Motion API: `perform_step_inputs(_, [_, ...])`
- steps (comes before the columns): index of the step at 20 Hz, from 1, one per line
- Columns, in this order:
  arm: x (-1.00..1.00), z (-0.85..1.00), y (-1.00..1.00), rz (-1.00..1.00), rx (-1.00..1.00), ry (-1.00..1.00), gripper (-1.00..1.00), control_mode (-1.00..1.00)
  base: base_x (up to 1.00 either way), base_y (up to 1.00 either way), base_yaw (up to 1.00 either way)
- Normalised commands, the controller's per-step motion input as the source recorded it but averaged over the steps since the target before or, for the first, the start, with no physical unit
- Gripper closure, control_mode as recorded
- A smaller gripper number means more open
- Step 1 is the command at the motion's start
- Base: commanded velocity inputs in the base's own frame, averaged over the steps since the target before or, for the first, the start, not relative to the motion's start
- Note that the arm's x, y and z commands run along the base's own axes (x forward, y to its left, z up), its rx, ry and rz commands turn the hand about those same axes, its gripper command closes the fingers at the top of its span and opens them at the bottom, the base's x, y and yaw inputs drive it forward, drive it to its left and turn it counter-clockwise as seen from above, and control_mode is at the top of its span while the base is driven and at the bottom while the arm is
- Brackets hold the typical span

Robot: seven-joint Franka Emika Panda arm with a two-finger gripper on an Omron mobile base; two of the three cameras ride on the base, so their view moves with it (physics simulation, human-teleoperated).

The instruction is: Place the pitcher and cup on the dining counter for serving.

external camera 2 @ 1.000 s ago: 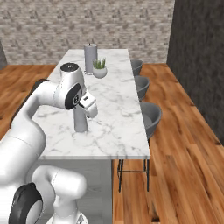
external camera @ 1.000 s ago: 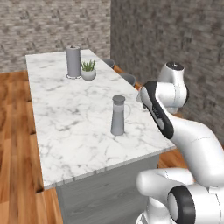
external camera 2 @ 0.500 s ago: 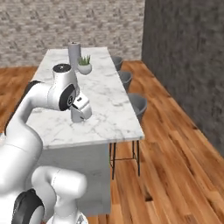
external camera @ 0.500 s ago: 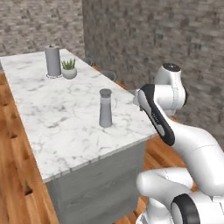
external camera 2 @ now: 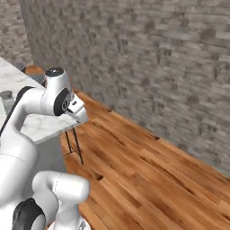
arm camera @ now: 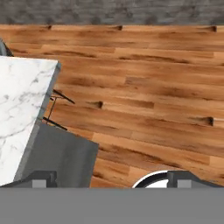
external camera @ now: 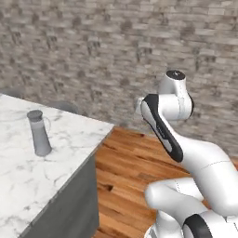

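Pitcher [external camera: 39, 132] is set upright on the marble tabletop [external camera: 18, 176], near its corner, well apart from the gripper [arm camera: 109, 177]. Cup is not located from here; that half of the task is judged outstanding.

Fingers [arm camera: 41, 178] are spread wide, nothing is pinched; the hand is pointed down at the wood floor [arm camera: 144, 92] just past the tabletop edge.

Step in hand is judged as travel to fetch the cup. Arm is best kept tucked and clear of the tabletop corner, fingers left spread, and the pitcher not brushed on return.
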Motion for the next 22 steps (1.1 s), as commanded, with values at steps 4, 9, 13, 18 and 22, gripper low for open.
perform_step_inputs(4, [0.00, 0.00, 0.00, 0.00, 0.00, 0.00, -1.00, 1.00, -0.14, 0.15, -0.98])
perform_step_inputs(9, [0.00, 0.00, 0.00, 0.00, 0.00, 0.00, -1.00, 1.00, -0.14, 0.14, -0.98])
perform_step_inputs(13, [0.00, 0.00, 0.00, 0.00, 0.00, 0.00, -1.00, 1.00, -0.12, 0.07, -0.96])
perform_step_inputs(18, [0.00, 0.00, 0.00, 0.00, 0.00, 0.00, -1.00, 1.00, -0.04, 0.01, -0.96])
perform_step_inputs(22, [0.00, 0.00, 0.00, 0.00, 0.00, 0.00, -1.00, 1.00, 0.00, 0.00, -0.94])
